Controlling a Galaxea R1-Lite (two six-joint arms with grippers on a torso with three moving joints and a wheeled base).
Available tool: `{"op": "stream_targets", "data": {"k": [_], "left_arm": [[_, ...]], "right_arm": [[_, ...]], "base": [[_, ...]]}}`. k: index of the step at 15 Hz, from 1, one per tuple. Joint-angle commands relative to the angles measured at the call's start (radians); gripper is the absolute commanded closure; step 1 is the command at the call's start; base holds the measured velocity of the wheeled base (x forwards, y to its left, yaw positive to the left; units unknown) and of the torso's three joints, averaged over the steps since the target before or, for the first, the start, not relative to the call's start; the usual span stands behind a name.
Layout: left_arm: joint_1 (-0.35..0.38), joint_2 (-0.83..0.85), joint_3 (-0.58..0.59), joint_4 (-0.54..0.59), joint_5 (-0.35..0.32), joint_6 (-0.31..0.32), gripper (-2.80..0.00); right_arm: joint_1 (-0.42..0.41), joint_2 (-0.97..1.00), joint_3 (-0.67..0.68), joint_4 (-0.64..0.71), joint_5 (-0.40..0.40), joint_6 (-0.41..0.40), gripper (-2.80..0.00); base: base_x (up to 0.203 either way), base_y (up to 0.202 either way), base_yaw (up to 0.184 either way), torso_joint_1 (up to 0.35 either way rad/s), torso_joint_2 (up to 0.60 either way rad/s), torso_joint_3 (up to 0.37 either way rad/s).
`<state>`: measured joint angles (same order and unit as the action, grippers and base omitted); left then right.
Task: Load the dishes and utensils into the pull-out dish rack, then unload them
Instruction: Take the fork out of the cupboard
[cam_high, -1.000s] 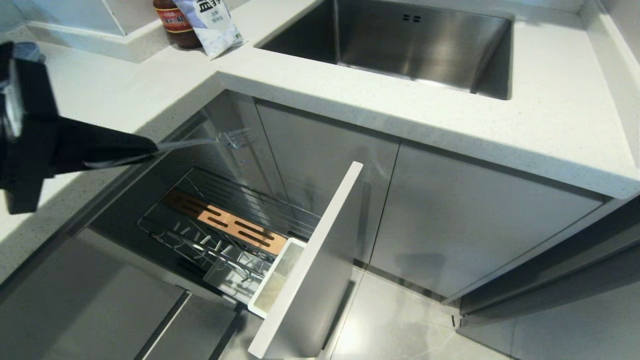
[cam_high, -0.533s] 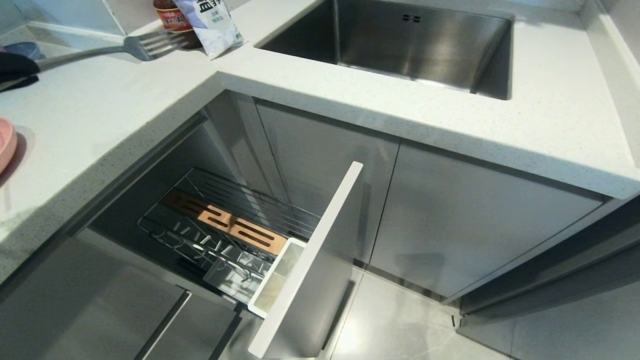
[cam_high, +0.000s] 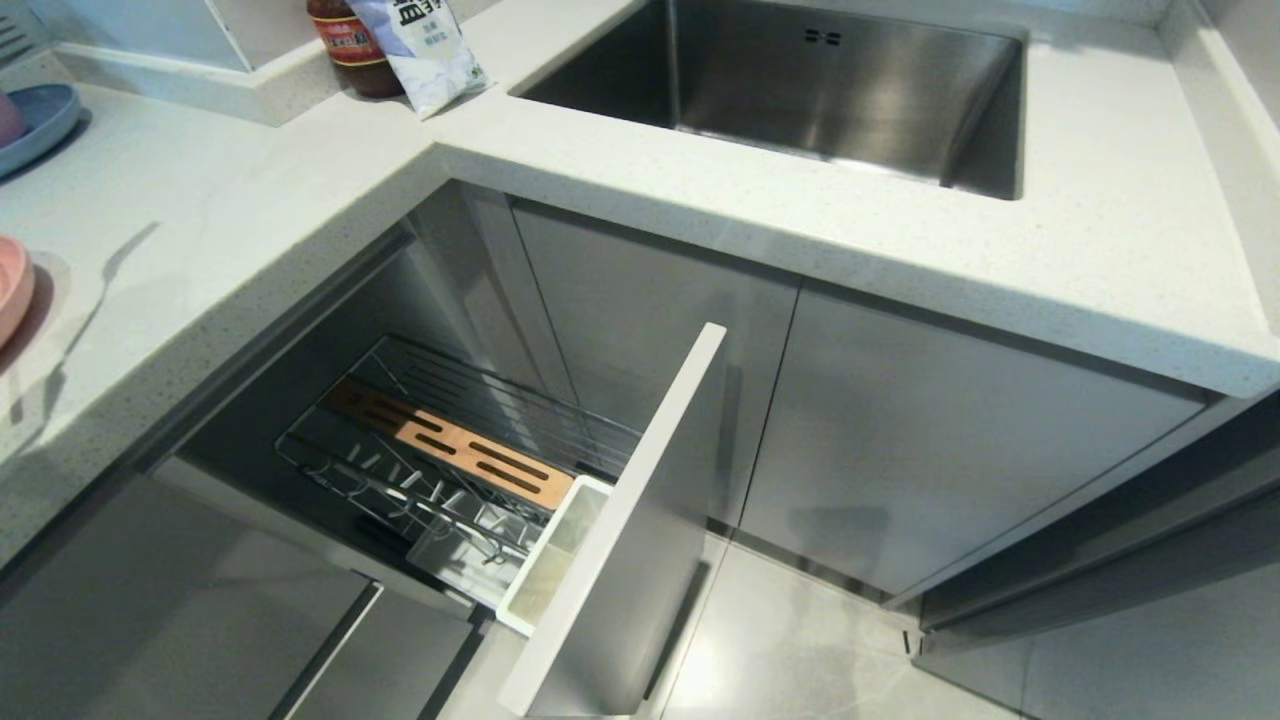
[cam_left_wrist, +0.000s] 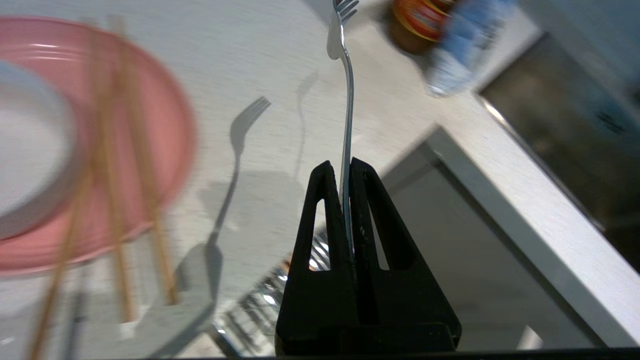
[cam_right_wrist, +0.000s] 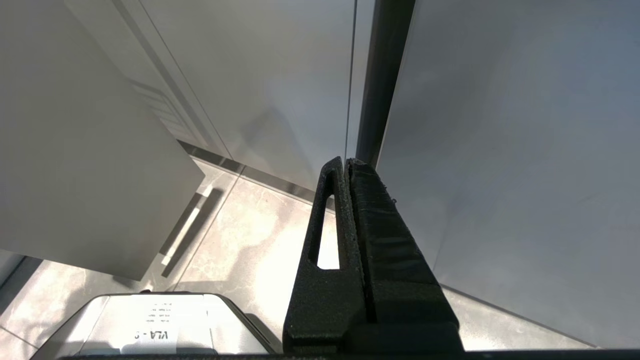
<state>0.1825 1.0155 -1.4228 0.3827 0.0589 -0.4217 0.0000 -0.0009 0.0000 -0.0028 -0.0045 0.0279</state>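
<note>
Currently we note the left gripper (cam_left_wrist: 346, 167) clamped on a slim silver fork (cam_left_wrist: 346, 100) above speckled countertop (cam_left_wrist: 280, 75). Right gripper (cam_right_wrist: 346, 162) jaws together, holding nothing; chrome wire dish rack (cam_high: 440, 460) bare

From the head view I can't see either arm; only a fork-shaped shadow lies on the table (cam_high: 200, 200). The pink plate (cam_high: 12, 290) and the blue plate (cam_high: 40, 118) are cut by the left edge there. In the left wrist view the pink plate, the off-white bowl (cam_left_wrist: 30, 150) and the chopsticks (cam_left_wrist: 115, 165) are smeared by blur, and the jar (cam_left_wrist: 417, 22) and bag (cam_left_wrist: 460, 50) too. The fork (cam_left_wrist: 347, 115) loses its tine tips at the frame edge, its handle end hidden between the left tool (cam_left_wrist: 340, 167) fingers.
</note>
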Motion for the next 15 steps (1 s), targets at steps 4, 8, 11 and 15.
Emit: {"op": "stream_targets", "data": {"k": [4, 8, 11, 15], "left_arm": [[0.290, 0.003, 0.156, -0.147, 0.004, -0.057, 0.00], [0.299, -0.014, 0.267, -0.189, 0.053, -0.156, 0.00], [0.302, -0.031, 0.381, -0.300, 0.059, -0.161, 0.00], [0.305, -0.030, 0.498, -0.467, 0.062, -0.164, 0.00]], "right_arm": [[0.000, -0.002, 0.001, 0.000, 0.000, 0.001, 0.00], [0.000, -0.002, 0.002, 0.000, 0.000, 0.000, 0.00], [0.000, -0.002, 0.002, 0.000, 0.000, 0.000, 0.00], [0.000, -0.002, 0.001, 0.000, 0.000, 0.000, 0.00]], "base": [[0.000, 0.000, 0.000, 0.000, 0.00, 0.000], [0.000, 0.000, 0.000, 0.000, 0.00, 0.000], [0.000, 0.000, 0.000, 0.000, 0.00, 0.000], [0.000, 0.000, 0.000, 0.000, 0.00, 0.000]]}}
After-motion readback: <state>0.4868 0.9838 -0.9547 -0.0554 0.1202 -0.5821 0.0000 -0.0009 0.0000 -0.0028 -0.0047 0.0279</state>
